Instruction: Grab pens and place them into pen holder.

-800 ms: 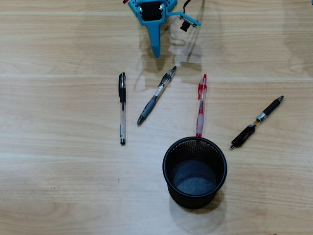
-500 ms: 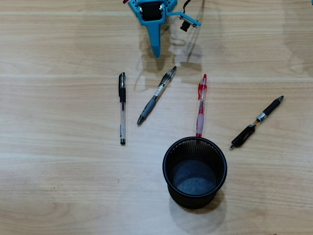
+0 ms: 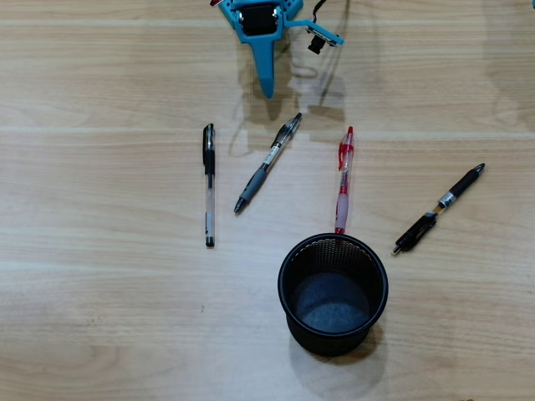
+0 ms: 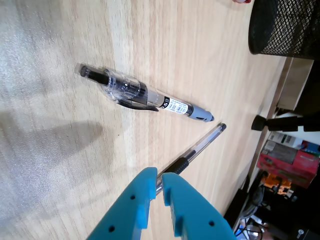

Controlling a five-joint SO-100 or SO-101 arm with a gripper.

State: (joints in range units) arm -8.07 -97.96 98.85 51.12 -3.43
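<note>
The blue tool [image 4: 159, 179] hangs low over the table — jaws closed.

Black mesh pen holder [image 3: 333, 294], wood-grain table [image 3: 100, 276]

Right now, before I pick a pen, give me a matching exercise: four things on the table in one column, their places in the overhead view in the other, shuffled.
Things:
1. red pen
2. clear pen with black cap
3. black pen with silver band
4. mesh cup

Places:
A. farthest left, lying nearly straight up and down
B. nearest the bottom edge, empty
C. farthest right, lying at a slant
D. tip right at the cup's top rim

Pairs: 1-D, 2-A, 3-C, 4-B
</note>
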